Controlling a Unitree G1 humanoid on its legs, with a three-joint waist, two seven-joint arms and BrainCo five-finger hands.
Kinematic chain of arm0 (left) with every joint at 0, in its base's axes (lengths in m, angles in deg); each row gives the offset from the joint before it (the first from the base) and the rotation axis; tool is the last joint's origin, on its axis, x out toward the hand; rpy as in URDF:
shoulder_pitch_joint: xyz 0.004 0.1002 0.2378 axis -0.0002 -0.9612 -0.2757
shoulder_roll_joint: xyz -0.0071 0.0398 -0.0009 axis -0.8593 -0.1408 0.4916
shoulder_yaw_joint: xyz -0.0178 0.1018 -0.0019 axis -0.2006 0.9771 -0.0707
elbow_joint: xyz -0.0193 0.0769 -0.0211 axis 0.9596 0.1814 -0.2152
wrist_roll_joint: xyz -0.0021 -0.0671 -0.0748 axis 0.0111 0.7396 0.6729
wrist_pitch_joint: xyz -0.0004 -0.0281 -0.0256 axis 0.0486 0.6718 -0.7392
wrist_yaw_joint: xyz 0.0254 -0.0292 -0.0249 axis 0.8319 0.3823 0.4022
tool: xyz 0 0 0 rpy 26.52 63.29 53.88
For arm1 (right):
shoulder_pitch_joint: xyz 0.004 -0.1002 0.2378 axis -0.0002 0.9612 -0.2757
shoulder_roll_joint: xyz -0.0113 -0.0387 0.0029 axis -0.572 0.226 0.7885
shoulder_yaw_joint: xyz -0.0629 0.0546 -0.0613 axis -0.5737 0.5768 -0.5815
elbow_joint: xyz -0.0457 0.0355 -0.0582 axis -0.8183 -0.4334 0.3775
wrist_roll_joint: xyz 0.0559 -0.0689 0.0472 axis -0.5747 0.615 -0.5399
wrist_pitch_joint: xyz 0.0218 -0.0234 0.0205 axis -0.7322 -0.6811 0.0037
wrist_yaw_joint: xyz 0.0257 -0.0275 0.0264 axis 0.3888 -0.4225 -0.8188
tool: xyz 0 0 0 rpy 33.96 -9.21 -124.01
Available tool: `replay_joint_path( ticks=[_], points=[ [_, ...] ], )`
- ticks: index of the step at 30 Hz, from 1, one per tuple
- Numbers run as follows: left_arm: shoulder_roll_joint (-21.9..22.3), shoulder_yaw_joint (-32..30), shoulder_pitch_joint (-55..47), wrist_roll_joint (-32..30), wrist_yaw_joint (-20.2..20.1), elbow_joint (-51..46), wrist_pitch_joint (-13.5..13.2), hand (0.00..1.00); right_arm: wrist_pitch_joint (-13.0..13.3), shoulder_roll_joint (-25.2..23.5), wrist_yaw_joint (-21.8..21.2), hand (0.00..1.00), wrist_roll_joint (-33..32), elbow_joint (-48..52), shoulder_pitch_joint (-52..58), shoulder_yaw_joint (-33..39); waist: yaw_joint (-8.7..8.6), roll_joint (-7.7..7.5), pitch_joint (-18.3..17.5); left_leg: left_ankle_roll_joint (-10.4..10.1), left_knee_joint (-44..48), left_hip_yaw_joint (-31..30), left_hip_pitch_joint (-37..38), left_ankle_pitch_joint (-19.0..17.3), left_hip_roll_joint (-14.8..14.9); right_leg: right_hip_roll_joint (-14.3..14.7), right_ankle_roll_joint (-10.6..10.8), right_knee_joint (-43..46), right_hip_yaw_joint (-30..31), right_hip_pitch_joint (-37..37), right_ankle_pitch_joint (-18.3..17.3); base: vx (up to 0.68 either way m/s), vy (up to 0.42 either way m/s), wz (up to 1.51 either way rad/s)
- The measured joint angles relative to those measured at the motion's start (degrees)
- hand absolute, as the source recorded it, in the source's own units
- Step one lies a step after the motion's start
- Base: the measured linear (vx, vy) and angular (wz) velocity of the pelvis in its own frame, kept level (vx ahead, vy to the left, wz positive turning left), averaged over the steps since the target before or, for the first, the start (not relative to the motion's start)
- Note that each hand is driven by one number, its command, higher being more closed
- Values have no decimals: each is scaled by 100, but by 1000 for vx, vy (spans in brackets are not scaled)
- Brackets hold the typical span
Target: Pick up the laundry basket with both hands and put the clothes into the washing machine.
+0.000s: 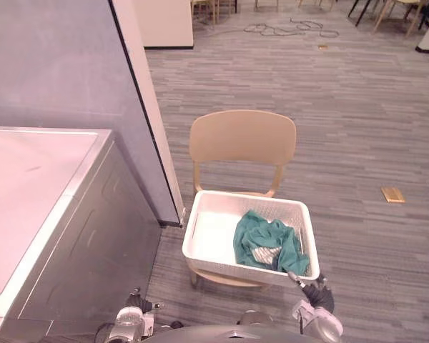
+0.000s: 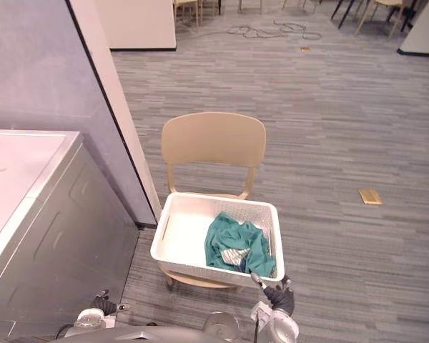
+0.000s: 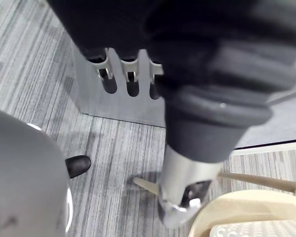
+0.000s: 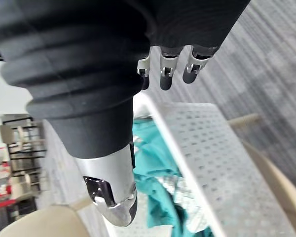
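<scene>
Laundry basket [image 1: 229,270]: white, on chair [image 1: 242,137] beside washing machine [image 1: 86,236]; not lifted. Clothes [image 1: 261,239]: teal, heaped inside basket. Right hand [image 1: 318,294]: fingers relaxed, empty, near basket's corner. Left hand [image 3: 180,190]: low, relaxed, empty. Outstanding: lifting, loading.

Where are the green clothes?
In the eye views, the teal clothes lie in the right half of the white laundry basket, which sits on the tan chair right of the washing machine.
</scene>
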Motion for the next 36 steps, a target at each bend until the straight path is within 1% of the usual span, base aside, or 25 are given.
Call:
replay_joint_path(
  ticks=[2, 3, 4, 5, 6, 7, 8, 9, 10, 11, 12, 13, 14, 15, 16, 17, 18, 19, 21, 24, 28, 30, 31, 33, 36],
  points=[
    [-50, 130, 62, -11, -4, -41, 1, 0, 21, -86, -15, 0, 131, 494, 176, -102, -28, -148, 133, -21, 155, -3, 10, -77, 13, 29, 107, 717, 442, -323, 87, 7, -42, 3],
    [-71, 166, 96, -73, -14, -58, 0, 0, 39, -124, -21, 0, 132, 794, 265, -203, -25, -245, 199, -65, 318, 12, -2, -162, 116, 132, 172, 1129, 721, -557, 272, 38, -74, -11],
    [-66, 205, 182, -151, -18, -43, 10, 0, 51, -130, -28, 0, 132, 1124, 316, -300, -15, -202, 251, -80, 558, 37, -20, -251, 319, 326, 177, 1358, 868, -706, 547, 49, -78, -22],
    [-57, 229, 216, -182, -19, -38, 15, 0, 62, -127, -28, 0, 133, 1288, 347, -349, 0, -174, 292, -107, 676, 62, -53, -303, 446, 431, 165, 1432, 886, -754, 700, 36, -84, -34],
    [-41, 279, 249, -266, -22, -38, 16, 0, 145, -117, -48, 0, 132, 1577, 339, -424, 23, -161, 332, -145, 873, 150, -154, -334, 674, 617, 139, 1482, 915, -870, 891, -3, -103, -36],
    [-24, 293, 299, -358, -26, -25, 16, 0, 210, -105, -74, 0, 133, 1847, 297, -473, 25, -120, 385, -146, 989, 164, -246, -331, 834, 694, -35, 1619, 925, -983, 809, -5, -142, -28],
    [-18, 306, 344, -370, -27, 6, 31, 0, 260, -98, -76, 0, 137, 1951, 264, -471, 24, -157, 413, -151, 1019, 163, -269, -329, 866, 650, -201, 1789, 945, -1053, 632, 3, -190, -12],
    [-19, 333, 392, -392, -22, 53, 46, 0, 297, -77, -75, 0, 137, 2035, 210, -448, 25, -180, 427, -160, 1074, 157, -307, -324, 929, 471, -304, 1992, 968, -1135, 354, 13, -247, -4],
    [-32, 338, 428, -394, -16, 110, 50, 0, 324, -45, -75, 0, 138, 2063, 98, -434, 32, -147, 447, -164, 1164, 140, -325, -324, 1104, 188, -310, 1991, 1002, -1140, 197, 11, -324, -12],
    [-113, 342, 443, -393, -4, 186, 47, 0, 338, -25, -81, 0, 146, 2067, -11, -476, 54, -126, 453, -210, 1232, 124, -322, -330, 1303, -78, -300, 1734, 1121, -1106, 242, 17, -308, -16],
    [-171, 353, 444, -393, 2, 201, 50, 0, 343, -10, -87, 0, 200, 2082, -107, -493, 59, -128, 453, -295, 1256, 112, -322, -344, 1390, -179, -274, 1478, 1187, -1055, 394, 27, -368, -15],
    [-332, 399, 439, -393, 4, 222, 56, 0, 377, 9, -106, 0, 340, 2094, -210, -491, 68, -254, 408, -673, 1288, 29, -346, -401, 1460, -384, -241, 633, 1341, -805, 1412, -23, -434, 3],
    [-509, 396, 479, -396, 8, 318, 68, 0, 357, 103, -171, 0, 357, 2045, -291, -457, 52, -379, 423, -874, 1235, -164, -381, -442, 1524, -272, 462, 191, 1491, -485, 1052, -47, -433, 0],
    [-489, 400, 487, -394, 3, 358, 70, 0, 358, 180, -182, 0, 358, 2078, -349, -428, 69, -326, 405, -910, 1163, -294, -383, -457, 1523, -221, 570, -85, 1509, -389, 906, -48, -350, -26],
    [-435, 401, 496, -394, 5, 376, 63, 0, 366, 374, -185, 0, 360, 2155, -469, -362, 173, -244, 367, -892, 1021, -457, -408, -430, 1468, -159, 810, -723, 1472, -193, 683, -4, -196, -53],
    [-420, 400, 521, -409, 3, 397, 61, 0, 363, 461, -190, 0, 361, 2191, -536, -301, 222, -208, 365, -900, 966, -474, -392, -383, 1470, -158, 903, -984, 1441, -118, 569, -14, -197, -35],
    [-297, 403, 594, -465, -9, 508, 80, 0, 358, 609, -192, 0, 361, 2234, -641, -189, 162, -69, 395, -860, 909, -499, -386, -253, 1540, -95, 887, -1050, 1281, -13, 611, 10, -177, 15],
    [-187, 403, 526, -507, -12, 506, 67, 0, 360, 658, -196, 0, 361, 2293, -512, -33, 168, -27, 351, -895, 752, -500, -190, -162, 1544, -79, 885, -1089, 1191, 148, 607, 23, -145, 32],
    [-194, 381, 442, -518, -13, 467, 48, 0, 359, 779, -235, 0, 410, 2302, -544, -92, 235, 8, 222, -974, 671, -457, -96, -118, 1549, -71, 886, -1157, 1213, 251, 609, 28, -39, 6],
    [-228, 309, 332, -375, -3, 427, 47, 0, 358, 783, -460, 0, 559, 2302, -542, -269, 319, -20, 40, -1019, 645, -487, -102, -92, 1556, -79, 905, -1498, 1130, 414, 771, -13, 20, 7],
    [-276, 313, 285, -350, -53, 392, 43, 0, 358, 962, -692, 0, 586, 2299, -612, -548, 347, -53, -43, -1075, 540, -560, -99, 16, 1557, -80, 924, -2335, 947, 847, 1248, -7, 47, 13],
    [-308, 425, 233, -519, -150, 391, 40, 0, 356, 1351, -873, 0, 1089, 2297, -619, -912, 310, -30, -167, -1088, 316, -665, -238, 225, 1543, -79, 921, -2797, 751, 928, 1529, -69, 31, 22],
    [-309, 477, 238, -560, -156, 389, 22, 0, 356, 1470, -905, 0, 1176, 2292, -631, -977, 310, -8, -169, -1097, 263, -689, -271, 272, 1543, -79, 923, -2839, 694, 914, 1564, -92, 5, 30],
    [-326, 795, 281, -780, -199, 388, -23, 0, 357, 2028, -935, 0, 1480, 2241, -815, -1314, 266, 82, -159, -1091, 82, -849, -441, 485, 1519, -80, 910, -2940, 529, 846, 1674, -111, 5, 31],
    [-340, 1029, 338, -909, -274, 390, -64, 0, 385, 2763, -1142, 0, 1710, 1886, -1314, -1965, 289, 173, -122, -1086, -42, -934, -556, 646, 1497, -80, 914, -2969, 485, 747, 1748, -98, 10, 15]
  ],
)
